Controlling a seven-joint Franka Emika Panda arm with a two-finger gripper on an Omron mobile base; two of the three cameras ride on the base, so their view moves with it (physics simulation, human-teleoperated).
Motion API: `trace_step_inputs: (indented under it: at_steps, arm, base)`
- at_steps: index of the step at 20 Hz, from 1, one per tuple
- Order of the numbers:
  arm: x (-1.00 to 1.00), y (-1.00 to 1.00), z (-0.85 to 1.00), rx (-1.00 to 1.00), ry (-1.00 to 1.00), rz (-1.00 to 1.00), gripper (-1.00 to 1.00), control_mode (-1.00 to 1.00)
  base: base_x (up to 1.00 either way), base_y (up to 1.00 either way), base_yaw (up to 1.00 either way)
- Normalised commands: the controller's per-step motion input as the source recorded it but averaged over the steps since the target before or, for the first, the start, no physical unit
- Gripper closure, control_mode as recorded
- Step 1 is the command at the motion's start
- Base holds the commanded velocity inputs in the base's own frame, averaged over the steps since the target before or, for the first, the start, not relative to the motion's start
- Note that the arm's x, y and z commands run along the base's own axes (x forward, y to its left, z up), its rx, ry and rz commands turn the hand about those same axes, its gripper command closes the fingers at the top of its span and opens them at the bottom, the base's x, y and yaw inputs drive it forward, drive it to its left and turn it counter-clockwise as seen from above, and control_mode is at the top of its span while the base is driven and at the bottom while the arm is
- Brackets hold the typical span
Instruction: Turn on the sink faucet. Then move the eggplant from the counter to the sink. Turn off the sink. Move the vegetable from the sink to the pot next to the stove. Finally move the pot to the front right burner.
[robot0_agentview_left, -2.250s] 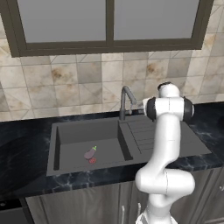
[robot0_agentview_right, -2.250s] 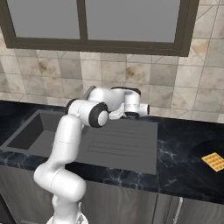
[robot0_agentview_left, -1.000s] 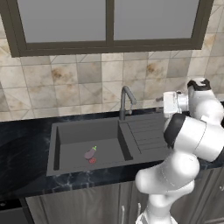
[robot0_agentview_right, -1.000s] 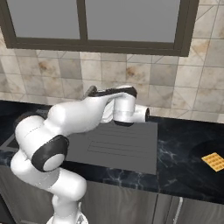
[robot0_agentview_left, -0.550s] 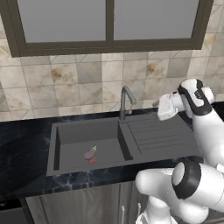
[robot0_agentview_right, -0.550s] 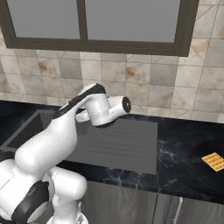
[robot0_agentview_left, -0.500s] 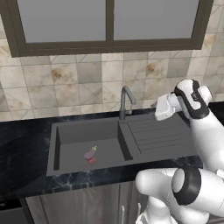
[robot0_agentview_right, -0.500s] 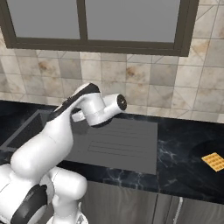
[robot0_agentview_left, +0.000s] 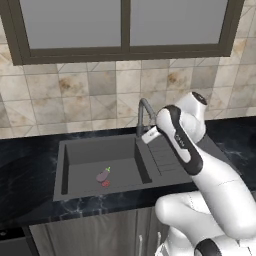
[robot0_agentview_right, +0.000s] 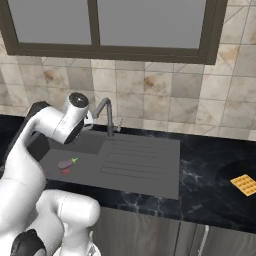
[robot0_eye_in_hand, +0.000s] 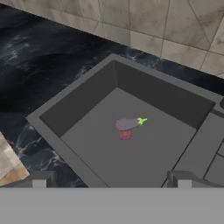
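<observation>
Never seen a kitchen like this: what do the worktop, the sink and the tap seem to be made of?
The counter looks like polished black marble: glossy, with pale grey veins. The sink looks like matte dark grey metal or composite; its flat, even colour leaves that open. The sink faucet seems to be dark grey metal, slim and smooth.

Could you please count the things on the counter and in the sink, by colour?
Purple: 1, the eggplant in the sink
Red: 1, the drain mark
Orange-yellow: 1, a flat square item on the counter
Dark grey: 1, the faucet
Total: 4
</observation>
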Motion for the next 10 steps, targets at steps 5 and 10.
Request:
trace_step_inputs:
  at_steps: [5, 10]
  arm:
    - [-0.02, 0.69, -0.09, -0.13, 0.26, -0.38, -1.00, -1.00]
    - [0.00, 0.66, -0.27, -0.12, 0.22, -0.37, -1.00, -1.00]
  base:
    - [0.00, 0.00, 0.00]
    - [0.00, 0.00, 0.00]
